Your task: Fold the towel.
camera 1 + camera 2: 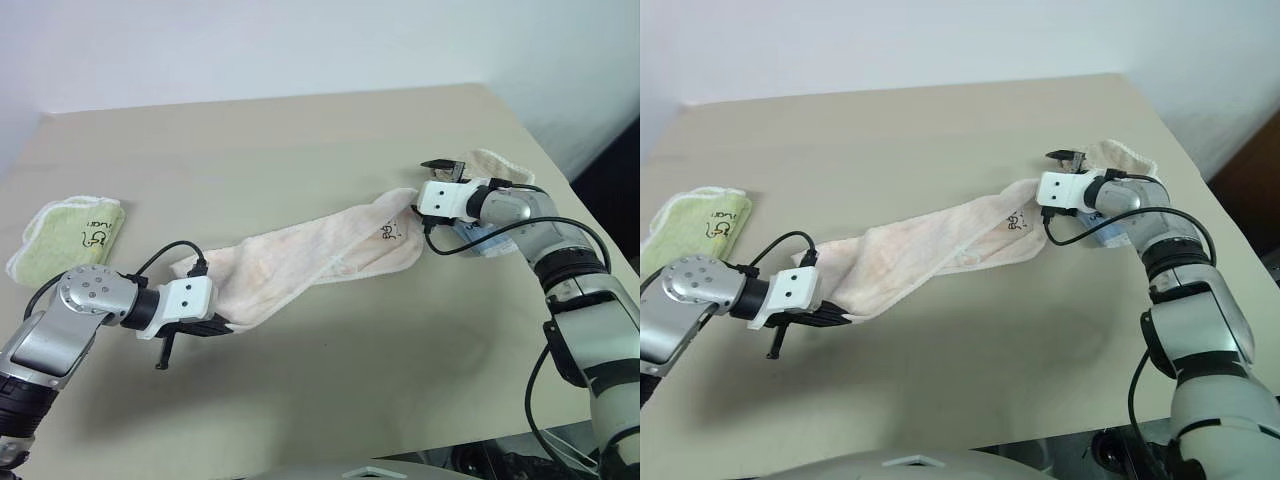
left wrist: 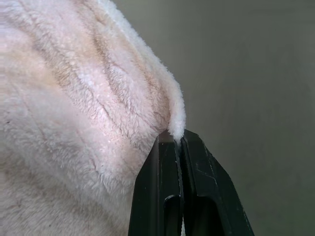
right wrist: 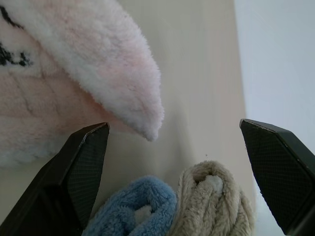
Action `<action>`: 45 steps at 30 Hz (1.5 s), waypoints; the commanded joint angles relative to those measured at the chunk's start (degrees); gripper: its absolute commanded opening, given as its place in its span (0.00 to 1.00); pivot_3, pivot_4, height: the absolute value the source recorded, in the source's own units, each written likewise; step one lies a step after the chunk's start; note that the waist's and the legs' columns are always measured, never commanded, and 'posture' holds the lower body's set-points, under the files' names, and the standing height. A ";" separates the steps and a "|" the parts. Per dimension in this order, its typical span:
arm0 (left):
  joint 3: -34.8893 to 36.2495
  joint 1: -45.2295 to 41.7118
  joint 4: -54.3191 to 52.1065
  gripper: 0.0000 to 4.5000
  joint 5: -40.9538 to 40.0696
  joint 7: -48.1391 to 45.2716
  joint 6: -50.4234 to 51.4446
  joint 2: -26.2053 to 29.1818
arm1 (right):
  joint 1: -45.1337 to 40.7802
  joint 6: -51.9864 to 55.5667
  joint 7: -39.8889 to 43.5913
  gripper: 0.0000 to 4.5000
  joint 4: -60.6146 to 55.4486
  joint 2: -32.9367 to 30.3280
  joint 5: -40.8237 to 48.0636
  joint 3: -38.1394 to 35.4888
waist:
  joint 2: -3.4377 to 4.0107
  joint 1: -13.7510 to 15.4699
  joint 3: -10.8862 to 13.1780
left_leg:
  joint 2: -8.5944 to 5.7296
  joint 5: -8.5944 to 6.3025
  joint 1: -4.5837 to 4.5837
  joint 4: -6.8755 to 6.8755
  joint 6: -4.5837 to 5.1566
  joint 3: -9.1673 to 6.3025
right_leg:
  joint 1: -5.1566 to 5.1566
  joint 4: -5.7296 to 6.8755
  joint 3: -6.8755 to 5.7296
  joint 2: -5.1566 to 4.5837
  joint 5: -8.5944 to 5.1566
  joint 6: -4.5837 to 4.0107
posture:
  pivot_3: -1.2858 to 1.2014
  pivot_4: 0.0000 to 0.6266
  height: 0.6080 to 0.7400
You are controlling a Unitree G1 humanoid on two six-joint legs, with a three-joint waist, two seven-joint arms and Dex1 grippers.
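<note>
The pale pink towel (image 1: 310,250) lies bunched in a long diagonal strip across the table, with a small dark printed mark (image 1: 390,232) near its far right end. My left gripper (image 2: 179,140) is shut on the towel's white-stitched edge at the near left end (image 1: 212,325). My right gripper (image 3: 173,124) is open at the towel's far right end, its fingers (image 3: 83,162) spread wide. A rounded towel corner (image 3: 142,118) hangs between them without touching either. The right gripper (image 1: 428,185) sits just right of the printed mark.
A light green folded cloth (image 1: 70,235) lies at the table's left edge. A beige cloth (image 1: 490,165) and a blue cloth (image 3: 138,206) lie bunched under and behind my right wrist. The table's right edge (image 1: 570,190) is close to that arm.
</note>
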 commanded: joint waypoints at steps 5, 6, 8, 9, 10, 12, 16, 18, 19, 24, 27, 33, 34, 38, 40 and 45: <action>2.11 0.22 -1.03 0.00 -0.35 0.96 -0.27 0.86 | -3.68 -3.65 -3.41 0.91 3.75 1.25 -1.70 0.77 | 0.02 -0.03 0.01 | 0.00 0.01 0.00 -0.01 -0.02 0.00 | -0.02 0.01 0.01 0.01 0.04 0.06 | 0.52 0.24 0.91; 2.01 0.16 -0.81 0.00 -0.22 1.07 -0.39 0.83 | -3.61 -3.89 -3.21 0.87 3.95 1.23 -1.75 0.84 | 0.02 -0.01 0.01 | -0.01 0.01 0.00 -0.01 -0.02 0.00 | -0.02 0.02 0.01 0.01 0.06 0.10 | 0.52 0.24 0.91; 1.83 -0.04 -0.57 0.00 -0.12 1.23 -0.45 0.74 | -3.37 -4.31 -2.85 0.72 4.14 1.15 -1.70 0.87 | 0.02 0.00 0.01 | -0.01 0.01 0.00 -0.01 -0.02 0.00 | -0.02 0.02 0.01 0.01 0.06 0.10 | 0.52 0.24 0.91; 1.67 -0.28 -0.41 0.00 -0.07 1.28 -0.44 0.65 | -3.33 -4.43 -2.85 0.66 4.25 1.15 -1.69 0.86 | 0.02 -0.01 0.01 | -0.01 0.01 0.00 -0.01 -0.02 0.00 | -0.02 0.02 0.01 0.01 0.06 0.11 | 0.52 0.24 0.91; 1.57 -0.38 -0.36 0.00 -0.05 1.33 -0.45 0.60 | -3.23 -4.53 -2.79 0.58 4.25 1.13 -1.62 0.80 | 0.02 -0.03 0.01 | -0.01 0.01 0.00 -0.01 -0.02 0.00 | -0.02 0.02 0.01 0.01 0.06 0.11 | 0.52 0.24 0.91; 1.42 -0.53 -0.21 0.00 0.02 1.45 -0.56 0.50 | -2.97 -4.63 -2.57 0.44 4.12 1.02 -1.29 0.54 | 0.03 -0.03 0.01 | -0.01 0.01 0.00 -0.01 -0.02 0.00 | -0.02 0.03 0.01 0.01 0.06 0.11 | 0.52 0.24 0.91; 1.17 -1.04 0.24 0.00 0.11 1.53 -0.71 0.28 | -2.57 -4.91 -2.19 0.14 3.89 0.72 -0.93 0.23 | 0.02 -0.03 0.01 | -0.01 0.02 0.00 -0.01 -0.03 0.00 | -0.02 0.04 0.01 0.01 0.07 0.11 | 0.52 0.24 0.91; 1.23 -1.24 0.50 0.00 0.12 1.65 -0.80 0.21 | -2.20 -5.02 -1.89 0.00 3.64 0.38 -0.57 -0.10 | 0.03 -0.03 0.01 | -0.01 0.02 0.00 -0.01 -0.03 0.00 | -0.02 0.05 0.01 0.01 0.07 0.11 | 0.52 0.24 0.91; 1.37 -1.30 0.62 0.00 0.09 1.78 -0.86 0.16 | -2.06 -4.99 -2.00 0.00 3.50 0.22 -0.48 -0.26 | 0.03 -0.02 0.01 | -0.01 0.02 0.00 0.00 -0.03 0.00 | -0.02 0.05 0.01 0.01 0.07 0.11 | 0.52 0.24 0.91; 5.03 -4.93 3.55 0.00 -2.49 5.71 1.14 -2.26 | -1.89 -4.64 -3.56 0.00 2.26 -1.01 -0.13 -1.36 | 0.03 0.08 0.02 | -0.02 0.02 0.00 0.00 -0.03 0.00 | -0.02 0.05 0.01 0.01 0.07 0.11 | 0.52 0.24 0.91; 9.54 -11.60 9.76 0.00 -3.10 14.47 3.15 -7.00 | -2.54 -3.76 -2.86 0.00 1.22 -1.80 1.90 -3.30 | 0.02 0.26 0.02 | -0.04 0.06 0.00 0.04 -0.08 -0.04 | -0.02 0.10 0.00 0.01 0.08 0.12 | 0.52 0.24 0.91; 17.03 -28.29 27.31 0.00 -1.53 34.18 6.84 -14.16 | -6.52 0.50 0.11 0.00 -0.06 -3.05 7.19 -8.37 | 0.04 -0.04 0.03 | -0.05 0.21 0.04 0.04 -0.33 -0.05 | -0.01 0.14 0.00 0.03 0.10 0.15 | 0.52 0.24 0.91; 17.55 -30.31 29.48 0.00 -1.59 35.92 7.10 -14.73 | -7.19 1.00 0.33 0.00 0.02 -3.18 7.42 -8.71 | 0.04 -0.08 0.03 | -0.07 0.25 0.04 0.02 -0.41 -0.04 | 0.00 0.16 0.01 0.03 0.10 0.16 | 0.52 0.24 0.91; 20.29 -43.66 40.35 0.00 -2.60 42.71 5.51 -16.81 | -15.48 3.77 0.21 0.00 2.16 -5.14 8.47 -10.75 | -0.03 0.06 0.14 | -0.09 0.27 -0.05 0.03 -0.42 -0.03 | -0.10 0.16 0.02 0.02 0.11 0.17 | 0.52 0.24 0.91; 21.17 -46.16 41.10 0.00 -3.89 41.44 5.48 -15.85 | -17.29 4.12 3.04 0.00 1.32 -6.44 10.68 -12.41 | -0.03 0.07 0.14 | -0.09 0.28 -0.08 0.03 -0.45 -0.03 | -0.14 0.21 0.02 0.02 0.11 0.17 | 0.52 0.24 0.91; 23.46 -44.44 38.15 0.00 -7.39 35.53 5.89 -11.88 | -14.30 6.12 15.32 0.00 -6.17 -9.82 19.12 -16.86 | -0.04 0.00 0.13 | -0.10 0.22 -0.17 -0.13 -0.36 0.00 | -0.12 -0.02 0.02 0.02 0.10 0.17 | 0.52 0.24 0.91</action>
